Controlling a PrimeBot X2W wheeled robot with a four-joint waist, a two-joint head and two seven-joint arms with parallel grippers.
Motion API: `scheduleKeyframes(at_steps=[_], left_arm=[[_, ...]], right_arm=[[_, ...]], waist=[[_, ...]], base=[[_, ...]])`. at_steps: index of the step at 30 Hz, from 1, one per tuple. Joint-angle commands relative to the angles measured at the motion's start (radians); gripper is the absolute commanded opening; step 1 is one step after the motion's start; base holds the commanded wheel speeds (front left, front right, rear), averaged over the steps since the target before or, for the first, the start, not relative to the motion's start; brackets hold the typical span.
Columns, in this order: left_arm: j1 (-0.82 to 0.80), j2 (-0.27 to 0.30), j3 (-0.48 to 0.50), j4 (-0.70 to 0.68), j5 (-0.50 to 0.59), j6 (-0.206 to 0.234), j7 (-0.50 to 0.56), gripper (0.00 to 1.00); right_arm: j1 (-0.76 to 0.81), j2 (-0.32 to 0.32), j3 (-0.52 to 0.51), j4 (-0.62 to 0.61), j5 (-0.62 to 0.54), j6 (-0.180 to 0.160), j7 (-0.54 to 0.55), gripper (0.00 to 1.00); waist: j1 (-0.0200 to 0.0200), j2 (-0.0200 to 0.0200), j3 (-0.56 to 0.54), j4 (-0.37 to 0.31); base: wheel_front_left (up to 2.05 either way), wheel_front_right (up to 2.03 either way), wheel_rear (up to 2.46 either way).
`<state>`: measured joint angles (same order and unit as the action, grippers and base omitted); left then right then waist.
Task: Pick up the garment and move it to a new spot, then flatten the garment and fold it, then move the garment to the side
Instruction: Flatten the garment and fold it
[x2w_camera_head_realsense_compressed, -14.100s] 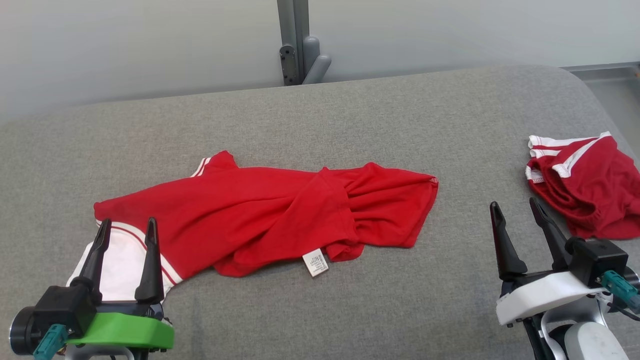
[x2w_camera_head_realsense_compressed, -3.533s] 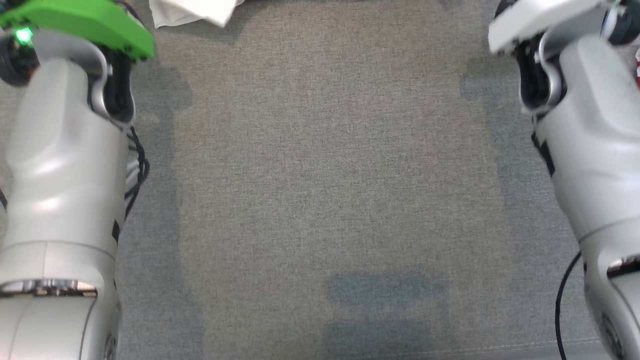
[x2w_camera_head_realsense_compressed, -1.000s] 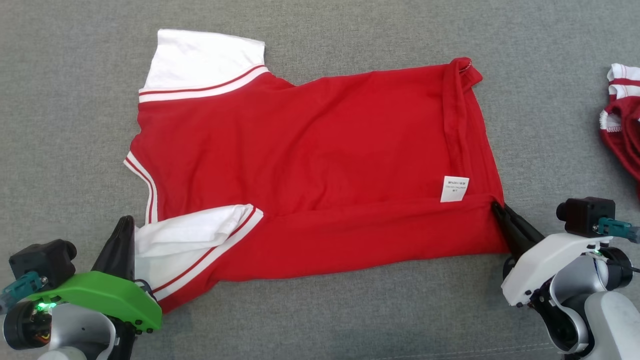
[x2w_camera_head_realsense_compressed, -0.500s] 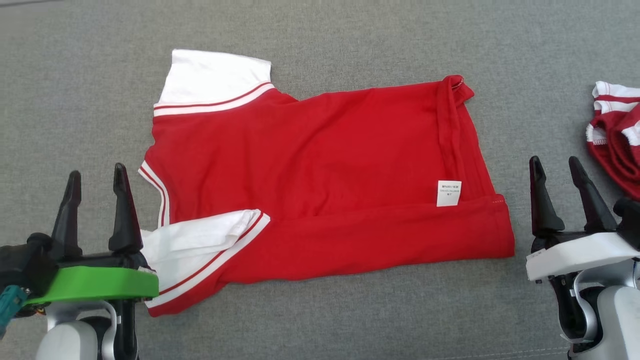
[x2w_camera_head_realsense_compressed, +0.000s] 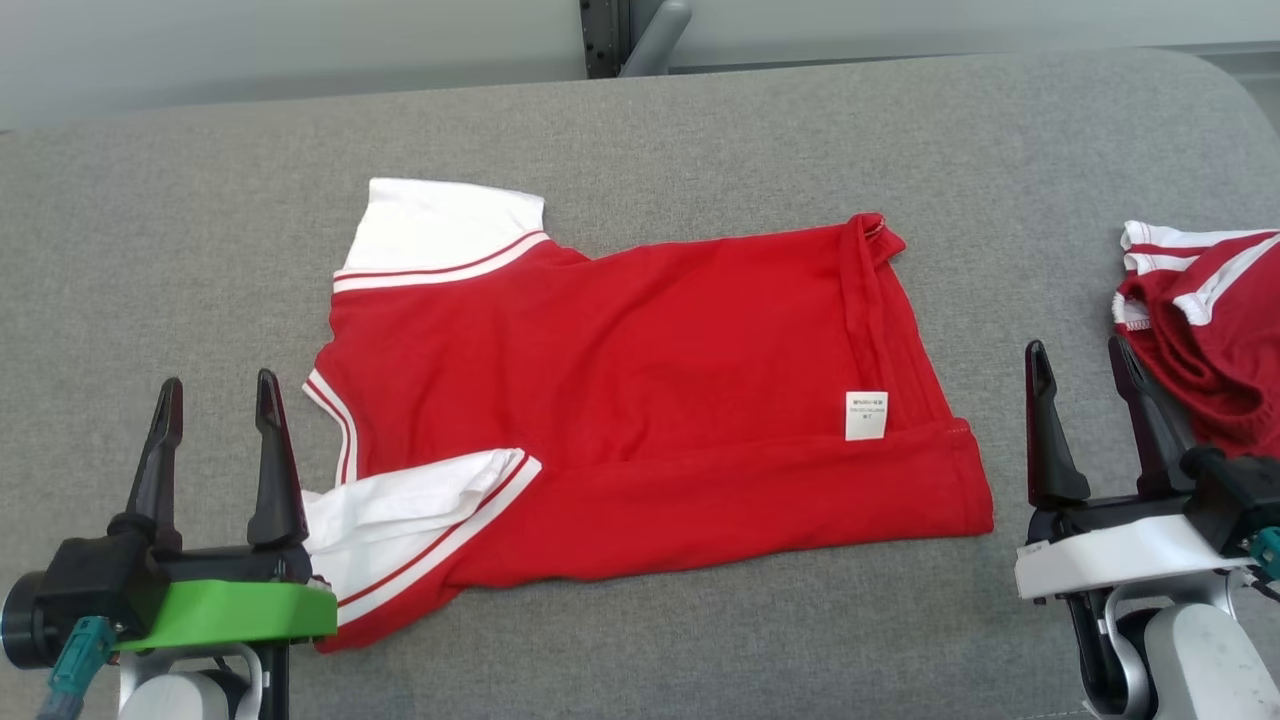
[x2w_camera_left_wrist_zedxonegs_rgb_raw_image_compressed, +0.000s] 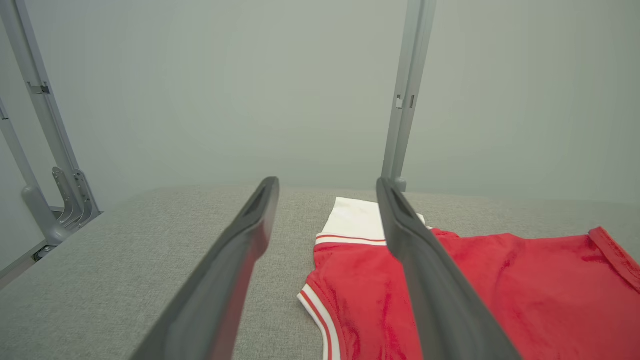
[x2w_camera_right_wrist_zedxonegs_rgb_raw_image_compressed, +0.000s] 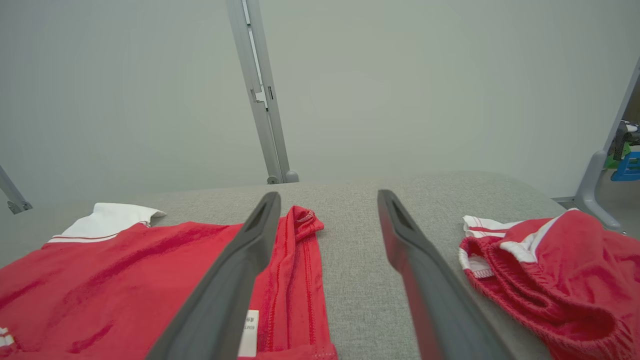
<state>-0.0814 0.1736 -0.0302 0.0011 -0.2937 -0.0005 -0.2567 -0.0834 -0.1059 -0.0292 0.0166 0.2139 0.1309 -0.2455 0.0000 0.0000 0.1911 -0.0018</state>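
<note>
- Presently, the red shirt (x2w_camera_head_realsense_compressed: 640, 400) lies spread at frame centre on the grey table (x2w_camera_head_realsense_compressed: 700, 140).
- Left gripper (x2w_camera_head_realsense_compressed: 218, 382), lower left: released, empty.
- Right gripper (x2w_camera_head_realsense_compressed: 1076, 347), lower right: released, empty.

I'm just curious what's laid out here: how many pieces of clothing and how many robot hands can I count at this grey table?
Clothes: 2, a spread-out red shirt and a bunched red-and-white garment.
Robot hands: 2, the left hand and the right hand, both open and empty.
Total: 4.
</note>
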Motion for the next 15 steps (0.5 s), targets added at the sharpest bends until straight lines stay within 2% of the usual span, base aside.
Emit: scheduleKeyframes(at_steps=[1,15], left_arm=[[0.015,-0.003,0.004,0.003,0.01,0.001,-0.005,1.0],[0.04,-0.02,0.011,0.047,0.02,-0.01,-0.009,1.0]], right_arm=[[0.012,0.001,0.002,0.007,-0.006,0.0,-0.006,1.0],[0.035,-0.007,0.006,0.051,0.008,0.0,-0.009,1.0]], waist=[[0.0,0.0,-0.022,-0.005],[0.0,0.0,-0.052,0.018]], base=[[0.0,0.0,0.0],[0.0,0.0,0.0]])
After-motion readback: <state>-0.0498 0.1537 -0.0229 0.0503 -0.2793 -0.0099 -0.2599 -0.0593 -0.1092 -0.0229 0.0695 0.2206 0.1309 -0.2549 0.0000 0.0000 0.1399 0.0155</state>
